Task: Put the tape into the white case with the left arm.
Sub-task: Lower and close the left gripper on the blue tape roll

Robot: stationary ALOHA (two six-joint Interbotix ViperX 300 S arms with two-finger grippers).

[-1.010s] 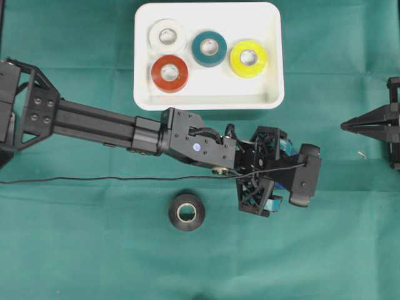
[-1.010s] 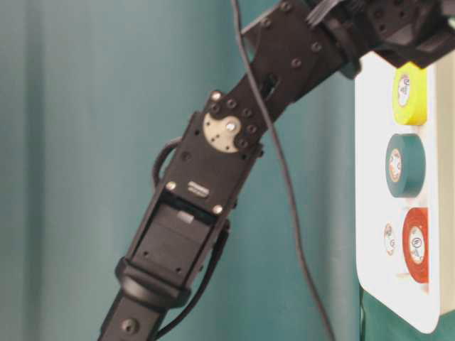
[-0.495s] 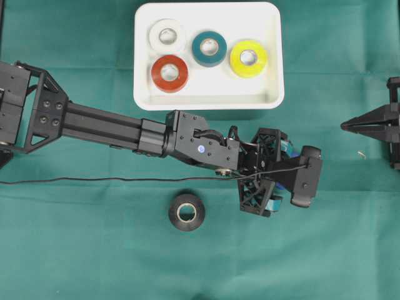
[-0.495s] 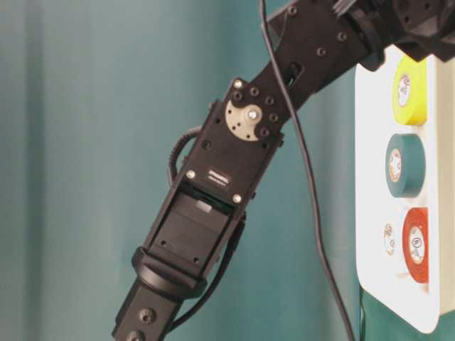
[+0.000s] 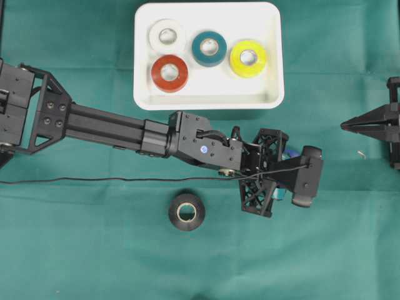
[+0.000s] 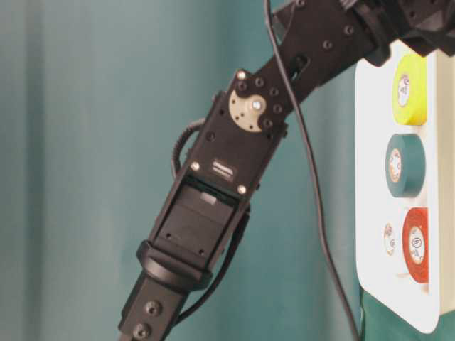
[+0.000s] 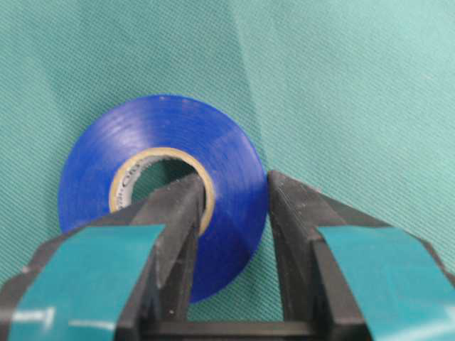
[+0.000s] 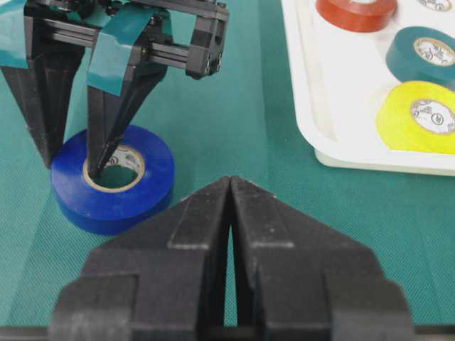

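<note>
Down on the green table [image 5: 75,250], the left end effector [image 7: 234,234] has just snapped from wide apart to clamped on the blue tape [image 7: 163,192], one finger in the core, one outside. So the grasp looks made, though grip firmness is hard to judge. The white case [image 5: 270,56] waits nearby.
</note>
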